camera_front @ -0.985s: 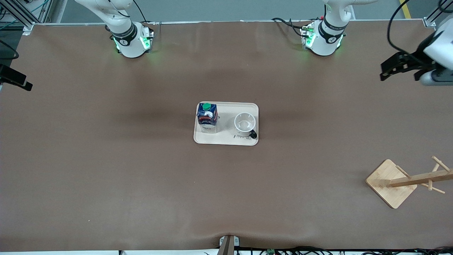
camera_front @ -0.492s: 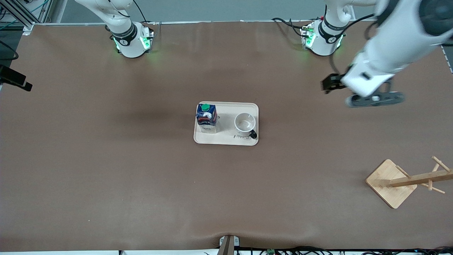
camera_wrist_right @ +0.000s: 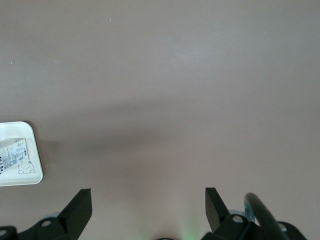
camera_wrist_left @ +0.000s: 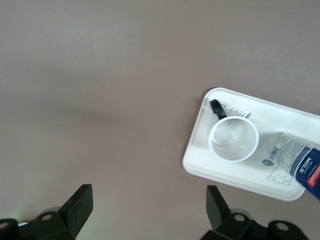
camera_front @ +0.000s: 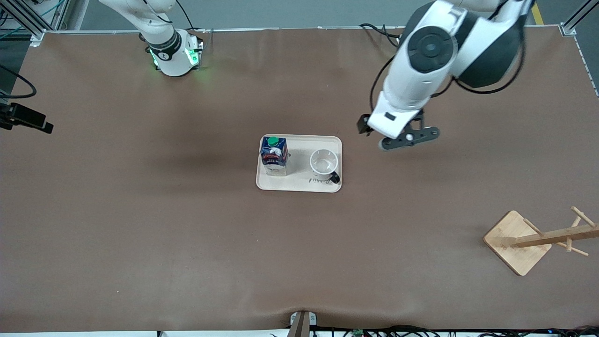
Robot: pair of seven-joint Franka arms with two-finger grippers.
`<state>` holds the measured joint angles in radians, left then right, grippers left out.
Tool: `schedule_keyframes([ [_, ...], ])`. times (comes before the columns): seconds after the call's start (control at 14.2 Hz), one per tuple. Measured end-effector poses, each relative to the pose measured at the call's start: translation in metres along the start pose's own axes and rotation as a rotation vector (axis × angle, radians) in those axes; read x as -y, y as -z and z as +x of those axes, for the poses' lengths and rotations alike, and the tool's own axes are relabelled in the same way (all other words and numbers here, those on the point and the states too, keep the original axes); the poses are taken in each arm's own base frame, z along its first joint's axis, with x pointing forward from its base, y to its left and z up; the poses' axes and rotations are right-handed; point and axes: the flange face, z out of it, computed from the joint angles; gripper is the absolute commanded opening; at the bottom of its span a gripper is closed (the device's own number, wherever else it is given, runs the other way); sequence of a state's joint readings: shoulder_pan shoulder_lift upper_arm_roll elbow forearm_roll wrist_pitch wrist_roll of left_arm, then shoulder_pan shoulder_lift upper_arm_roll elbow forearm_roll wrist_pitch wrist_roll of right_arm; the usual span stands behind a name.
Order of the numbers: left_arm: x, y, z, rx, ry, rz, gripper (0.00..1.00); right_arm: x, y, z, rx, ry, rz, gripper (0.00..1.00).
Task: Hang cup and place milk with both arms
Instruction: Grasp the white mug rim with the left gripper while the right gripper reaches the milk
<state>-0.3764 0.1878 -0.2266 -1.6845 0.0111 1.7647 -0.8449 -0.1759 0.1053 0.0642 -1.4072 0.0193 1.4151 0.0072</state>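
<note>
The white cup (camera_front: 324, 163) stands upright on a cream tray (camera_front: 299, 187) at the table's middle, its black handle (camera_front: 334, 178) turned toward the front camera. The dark blue milk (camera_front: 273, 154) with a green cap stands on the same tray, toward the right arm's end. My left gripper (camera_front: 398, 135) hangs open over bare table beside the tray, toward the left arm's end. The left wrist view shows the left gripper (camera_wrist_left: 150, 210) with nothing between its fingers, and the cup (camera_wrist_left: 233, 140) and milk (camera_wrist_left: 300, 162) farther off. My right gripper (camera_wrist_right: 148, 210) is open over bare table, the tray's corner (camera_wrist_right: 35, 170) off to one side.
A wooden mug rack (camera_front: 517, 241) with pegs stands at the left arm's end of the table, nearer to the front camera than the tray. The right arm's base (camera_front: 173, 54) glows green at the table's edge. Brown table surface spreads all round the tray.
The left arm has swung in from the left arm's end of the table to a spot beside the tray. The black hand at the right arm's end has shifted slightly. Cup and milk have not moved.
</note>
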Motion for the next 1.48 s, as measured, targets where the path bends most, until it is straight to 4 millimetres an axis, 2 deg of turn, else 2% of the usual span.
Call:
schedule_keyframes([
  [0.21,-0.04,-0.055,-0.019,-0.002,0.031,-0.014,1.0,0.001,-0.009,0.005,0.016,0.002,0.003,1.0],
  [0.42,-0.078,-0.11,-0.035,-0.014,0.06,-0.004,1.0,0.005,-0.054,0.029,0.099,0.011,0.01,1.0],
  [0.56,-0.093,-0.143,-0.037,-0.023,0.081,0.0,1.0,0.003,-0.075,0.04,0.135,0.009,0.013,1.0],
  [0.7,-0.101,-0.176,-0.035,-0.036,0.112,-0.019,0.95,0.006,-0.078,0.039,0.153,0.013,0.013,1.0],
  [0.84,-0.101,-0.207,-0.034,-0.056,0.139,-0.026,0.83,0.015,-0.08,0.033,0.2,0.03,0.01,1.0],
  [0.98,-0.101,-0.228,-0.034,-0.053,0.169,-0.023,0.72,0.024,-0.083,0.028,0.235,0.044,0.006,1.0],
  [1.06,-0.1,-0.234,-0.034,-0.048,0.18,-0.018,0.57,0.026,-0.085,0.028,0.247,0.047,0.006,1.0],
  [1.13,-0.1,-0.238,-0.034,-0.045,0.187,-0.015,0.34,0.026,-0.089,0.028,0.257,0.046,0.006,1.0],
  [1.27,-0.098,-0.241,-0.034,-0.041,0.199,-0.009,0.0,0.027,-0.097,0.03,0.273,0.048,0.021,1.0],
  [1.48,-0.096,-0.247,-0.03,-0.059,0.188,0.006,0.0,0.032,-0.096,0.031,0.265,0.052,0.055,1.0],
])
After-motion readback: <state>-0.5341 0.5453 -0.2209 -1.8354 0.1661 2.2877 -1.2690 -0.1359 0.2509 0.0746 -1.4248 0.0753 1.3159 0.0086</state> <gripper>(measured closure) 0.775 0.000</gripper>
